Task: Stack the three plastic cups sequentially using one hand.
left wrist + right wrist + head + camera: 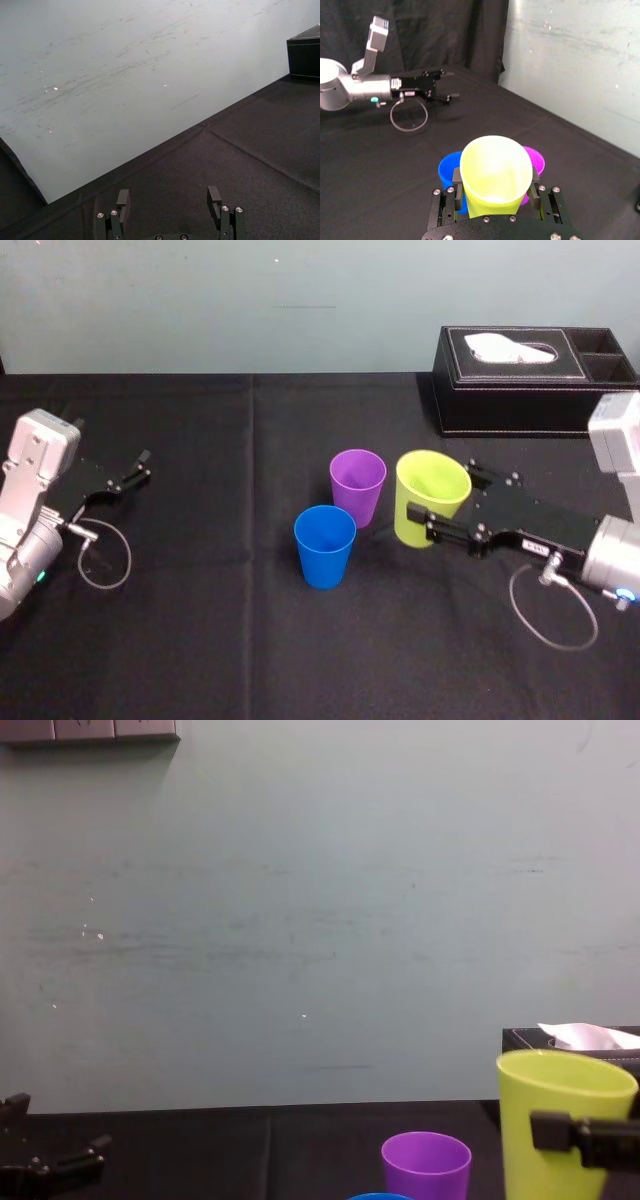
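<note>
Yellow-green plastic is clamped between the jaws of the right claw [441, 492]: the yellow-green cup [430, 480] is grasped upright just below its rim, one jaw on each side. Its base is clear of the surface [200, 640]. The purple cup [357, 486] stands just beside it, toward the robot's left, and the blue cup [325, 546] stands near the purple one, closer to the robot. Both are upright, mouths up, and empty. Behind the claw, at the back right of the surface, a tissue box [530, 390] is set. The left claw [135, 468] is parked well apart at the left edge, released and holding nothing.

Several failures are judged possible. The smooth, tapered wall could slide out of the grip, or be squashed if it is pinched too hard. The purple cup could be clipped and toppled by a jaw as the held cup is carried across, given how close the two are. A cup lowered off-centre could catch a rim and tip the cup beneath.

A small white label [531, 547] is seen on the right claw's body; its writing cannot be read. No brand is legible anywhere.
</note>
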Robot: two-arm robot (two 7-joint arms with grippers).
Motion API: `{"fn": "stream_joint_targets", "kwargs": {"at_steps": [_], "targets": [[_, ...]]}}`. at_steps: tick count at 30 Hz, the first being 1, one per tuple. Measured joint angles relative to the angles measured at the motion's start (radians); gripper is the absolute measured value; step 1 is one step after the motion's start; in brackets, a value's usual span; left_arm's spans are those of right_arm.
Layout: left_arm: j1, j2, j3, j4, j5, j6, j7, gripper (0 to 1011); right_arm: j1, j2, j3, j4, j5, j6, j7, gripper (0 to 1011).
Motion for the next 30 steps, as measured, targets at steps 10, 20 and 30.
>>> {"fn": "stream_joint_targets", "kwargs": {"at_steps": [10,20,30], "targets": [[0.0,0.0,0.0,0.0,0.0,0.0,0.0,1011,0.092,-0.036,-0.038,0.022,-0.013,0.026,-0.023,734],[0.0,0.0,0.0,0.0,0.0,0.0,0.0,1011,0.195,-0.094,-0.086,0.102,-0.039,0.031,-0.029,734],[0.0,0.0,0.0,0.0,0.0,0.0,0.0,1011,0.276,-0.142,-0.133,0.186,-0.07,0.046,-0.028,735]]}}
